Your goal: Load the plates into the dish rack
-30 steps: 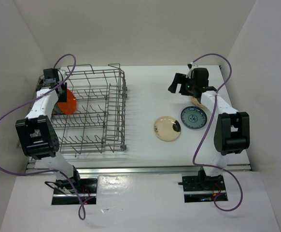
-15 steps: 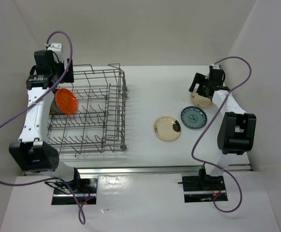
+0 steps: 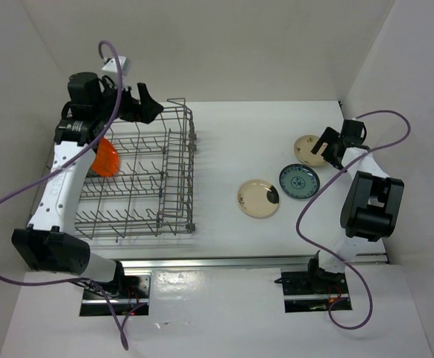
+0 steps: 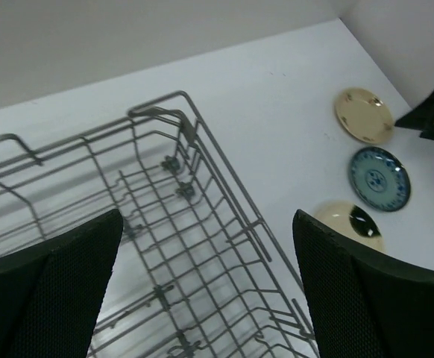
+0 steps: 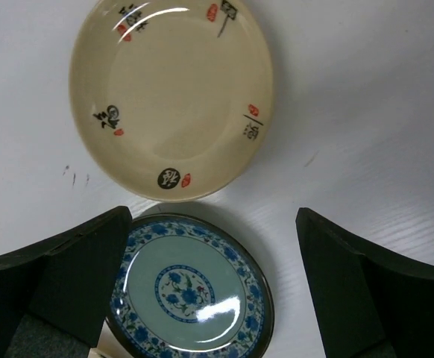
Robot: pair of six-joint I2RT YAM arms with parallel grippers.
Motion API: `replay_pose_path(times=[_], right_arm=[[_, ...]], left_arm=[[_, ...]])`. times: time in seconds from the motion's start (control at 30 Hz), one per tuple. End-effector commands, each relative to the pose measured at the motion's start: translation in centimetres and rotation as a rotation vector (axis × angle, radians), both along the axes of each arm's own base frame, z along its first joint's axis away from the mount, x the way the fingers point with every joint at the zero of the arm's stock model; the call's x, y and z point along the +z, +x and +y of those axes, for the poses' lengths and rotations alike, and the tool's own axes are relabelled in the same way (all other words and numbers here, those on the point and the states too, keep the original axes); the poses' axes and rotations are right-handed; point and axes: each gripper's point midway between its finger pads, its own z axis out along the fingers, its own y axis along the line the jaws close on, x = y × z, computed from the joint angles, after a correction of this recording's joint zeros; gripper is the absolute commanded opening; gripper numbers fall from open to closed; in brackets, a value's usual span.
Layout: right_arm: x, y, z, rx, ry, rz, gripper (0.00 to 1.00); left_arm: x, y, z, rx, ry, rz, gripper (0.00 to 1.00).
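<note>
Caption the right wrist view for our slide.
Open right gripper above a beige plate and a blue-patterned plate on the table.

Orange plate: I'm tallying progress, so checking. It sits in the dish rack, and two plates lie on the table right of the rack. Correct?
Not quite. Three plates lie there, not two: a cream plate, a blue-and-white plate and a beige plate on the table, per the top external view. The orange plate does sit in the dish rack.

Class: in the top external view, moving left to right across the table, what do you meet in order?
Dish rack → beige plate with the dark patch → blue-and-white plate. Left out for overlap: orange plate, far beige plate.
</note>
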Motion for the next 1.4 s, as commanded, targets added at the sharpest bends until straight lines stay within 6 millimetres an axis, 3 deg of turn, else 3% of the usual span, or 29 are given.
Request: replay_pose_path(times=[0.0, 0.17, 0.43, 0.6, 0.8, 1.1, 1.17, 1.3, 1.37], right_arm=[[0.7, 0.2, -1.8, -0.093, 0.016, -0.055, 1.00], [-0.7, 0.9, -2.1, -0.095, 0.060, -0.069, 0.95], [-5.0, 1.9, -1.5, -0.105, 0.141, -0.003, 0.94], [-6.9, 2.0, -1.5, -0.114, 0.155, 0.022, 0.93], [-9.0, 2.3, -0.4, -0.080, 0.221, 0.038, 0.81], [-10.8, 2.8, -0.4, -0.072, 0.251, 0.058, 0.39], [-10.5, 3.1, -0.5, -0.071, 0.249, 0.049, 0.31], [-10.0, 3.8, -0.7, -0.064, 0.252, 0.036, 0.01], [-9.1, 4.2, -0.4, -0.038, 0.260, 0.018, 0.00]], left_arm=[[-0.1, -0.2, -2.9, -0.111, -0.070, 0.021, 1.00], [-0.2, -0.4, -4.8, -0.180, -0.095, 0.017, 1.00], [-0.6, -1.0, -6.4, -0.199, -0.078, 0.037, 1.00], [0.6, -1.7, -7.4, -0.230, -0.072, -0.003, 1.00], [0.8, -2.0, -7.8, -0.229, -0.059, 0.004, 1.00], [0.8, -2.4, -9.3, -0.259, -0.056, 0.004, 1.00], [0.4, -2.3, -9.7, -0.268, -0.055, 0.014, 1.00], [0.6, -2.7, -11.1, -0.306, -0.058, 0.006, 1.00], [0.9, -3.0, -11.7, -0.327, -0.071, 0.005, 1.00]])
